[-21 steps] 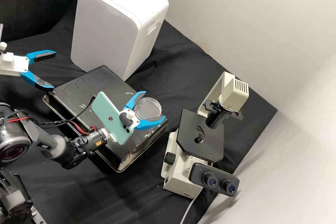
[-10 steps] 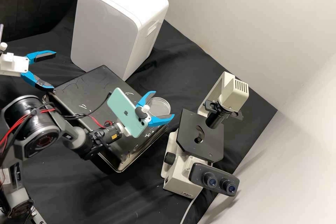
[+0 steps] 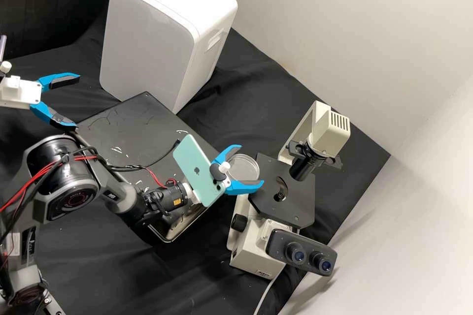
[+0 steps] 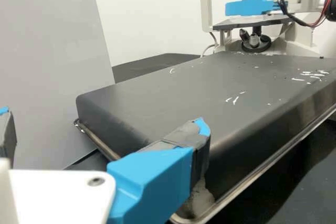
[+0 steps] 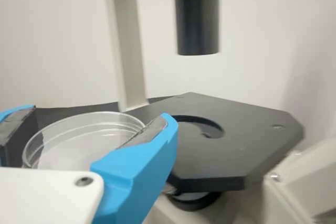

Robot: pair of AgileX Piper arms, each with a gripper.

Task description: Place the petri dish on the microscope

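- The left gripper [image 3: 69,99], white-bodied with glossy blue fingers tipped in dark pads, is hovering at the far left above the bench. Its fingers are spreading wide with nothing between them, and it is pointing toward a corner of the tray.
- The right arm [image 3: 64,187], built of thick dark grey cylindrical joints with red and black wires looping loose, is stretching low across the tray's front edge. Its wrist is carrying a smooth mint-green slab [image 3: 199,170] with rounded corners.
- A black metal tray [image 3: 133,128] is lying upturned on the wrinkled black cloth [image 3: 256,93] that is covering the bench. It is semi-glossy, round-edged and flecked with white scratches.
- A tall white plastic box [image 3: 167,34], matte and round-cornered, is standing just behind the tray.
- The right gripper [image 3: 248,167] is clasping the petri dish [image 3: 240,168], one blue finger on each side of the rim. The dish is clear, shallow and round, and it is hanging level in the air at the left edge of the stage.
- The microscope [image 3: 246,246], with a boxy cream body, is standing right of the tray. Its stage [image 3: 295,202] is a flat, matte black, angular plate with a round hole. A black cylinder [image 5: 197,11] is hanging above that hole, and two dark eyepieces [image 3: 303,254] are facing forward.
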